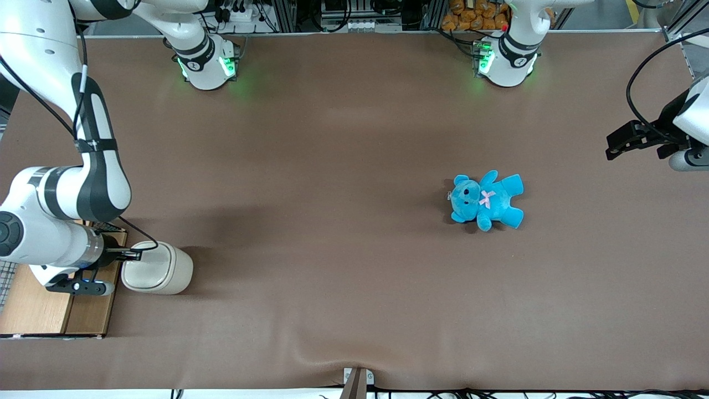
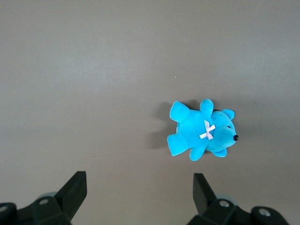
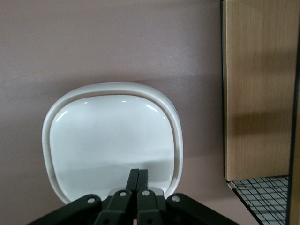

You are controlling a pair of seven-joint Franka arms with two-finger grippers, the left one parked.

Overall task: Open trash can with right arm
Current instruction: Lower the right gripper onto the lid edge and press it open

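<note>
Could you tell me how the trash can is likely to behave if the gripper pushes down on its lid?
The trash can looks small, probably light plastic, so it may slide. Its glossy lid could be slippery under the shut gripper poised at the lid's edge.

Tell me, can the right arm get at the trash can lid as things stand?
Probably yes. The gripper, fingers shut together, is already over the lid of the trash can, at the edge nearest the wooden-topped box. Nothing lies between them.
</note>
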